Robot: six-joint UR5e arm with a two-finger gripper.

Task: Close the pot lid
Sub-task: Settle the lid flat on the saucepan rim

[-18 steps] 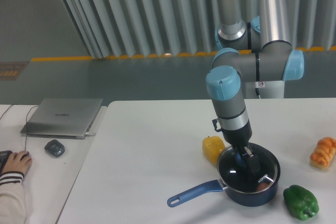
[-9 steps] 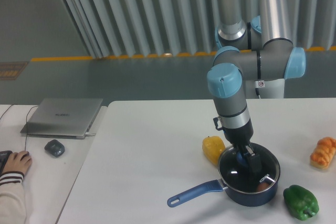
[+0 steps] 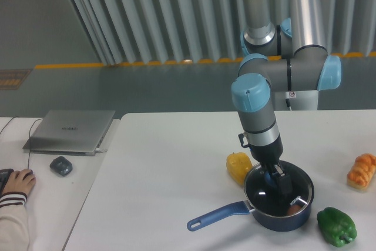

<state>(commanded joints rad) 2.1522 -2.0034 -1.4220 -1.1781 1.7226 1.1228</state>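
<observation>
The navy-blue pot (image 3: 276,216) stands near the table's front right, its long blue handle (image 3: 214,216) pointing left toward the front edge. The clear glass pot lid (image 3: 294,180) lies across the pot's top, its metal rim about level with the pot's rim. My gripper (image 3: 274,178) reaches straight down onto the middle of the lid, its black fingers around the blue knob, of which only a sliver shows. The jaws look shut on that knob. Something reddish shows through the glass at the pot's front right.
A yellow pepper (image 3: 238,167) sits just left of the pot, a green pepper (image 3: 336,226) at its front right, and a croissant (image 3: 361,170) near the right edge. On the side desk at left are a laptop (image 3: 70,130), a mouse (image 3: 61,165) and a person's hand (image 3: 17,181).
Almost nothing: the arm and lid shifted by only a pixel or two over the pot. The gripper stays closed around the knob.
</observation>
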